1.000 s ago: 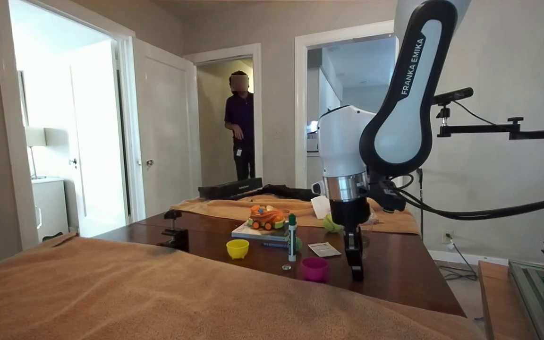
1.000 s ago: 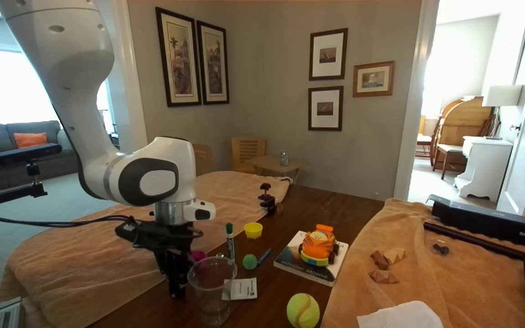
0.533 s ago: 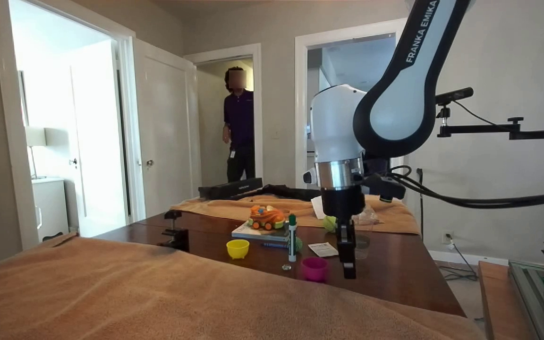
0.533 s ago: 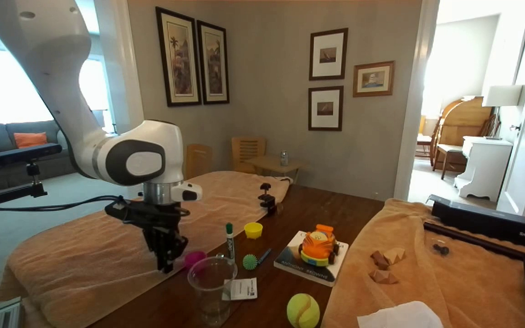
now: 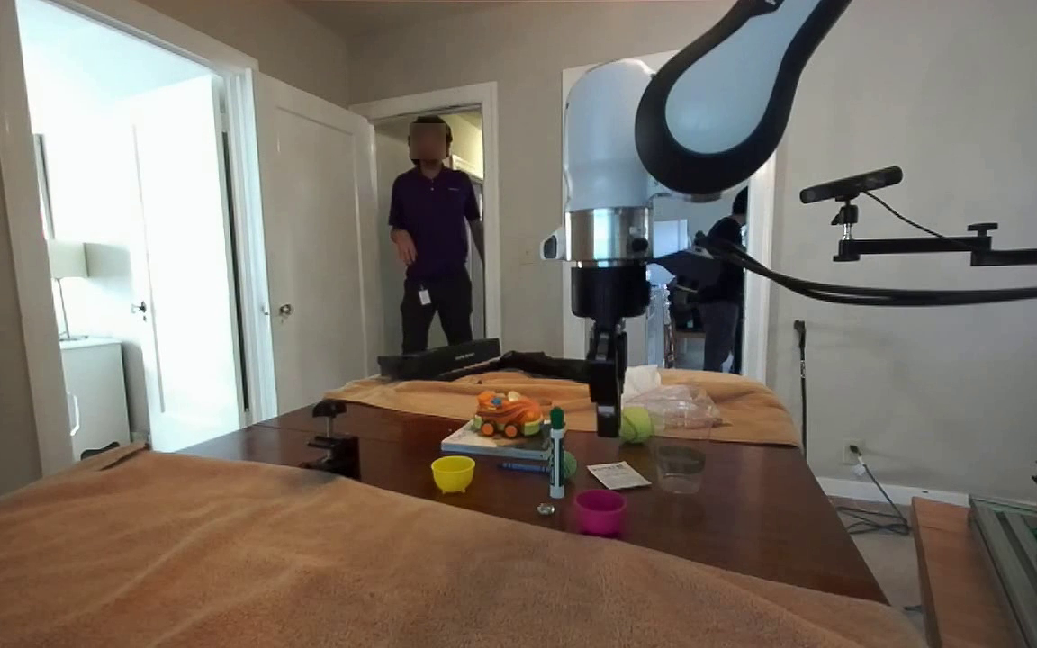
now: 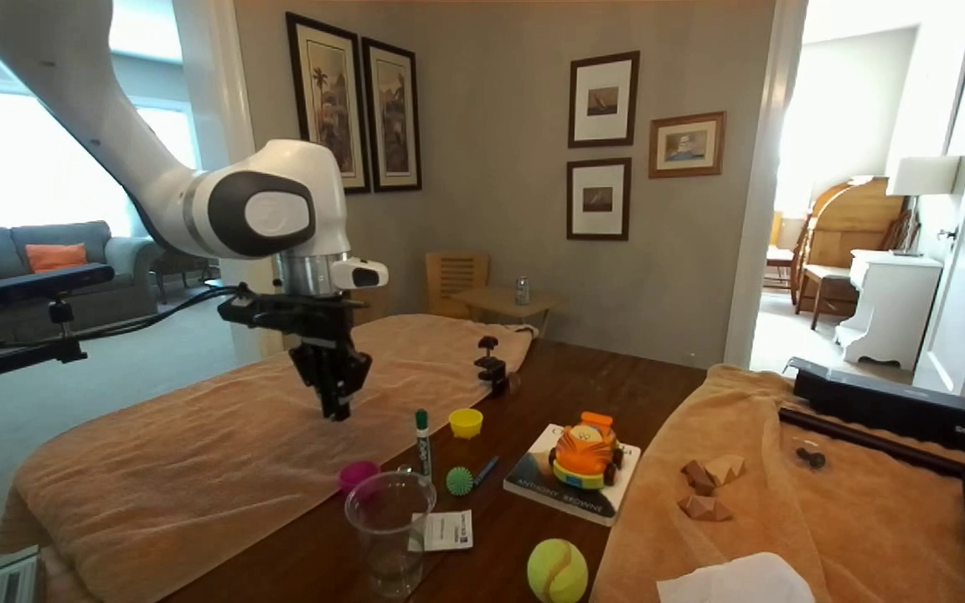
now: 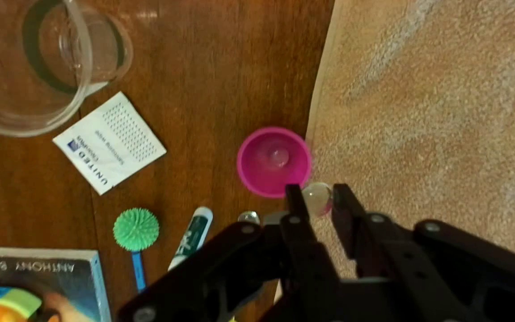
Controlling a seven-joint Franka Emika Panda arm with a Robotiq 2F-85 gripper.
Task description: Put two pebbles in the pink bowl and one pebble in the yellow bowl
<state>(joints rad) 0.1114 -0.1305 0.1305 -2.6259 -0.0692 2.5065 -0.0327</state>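
Observation:
The pink bowl stands on the table near the towel's edge, also in an exterior view and the wrist view. One clear pebble lies inside it. My gripper is closed on another clear glass pebble, held between the fingertips. In both exterior views the gripper hangs well above the table. A third clear pebble lies on the table by the marker, also in an exterior view. The yellow bowl stands beyond the marker; its inside is hidden.
A green marker stands upright between the bowls. A clear plastic cup, a white wipe packet, a green spiky ball, a tennis ball and a book bearing an orange toy car are around.
My gripper has risen from low beside the pink bowl to well above the table and shifted left in an exterior view. The bowls have not moved. People moved in the doorways.

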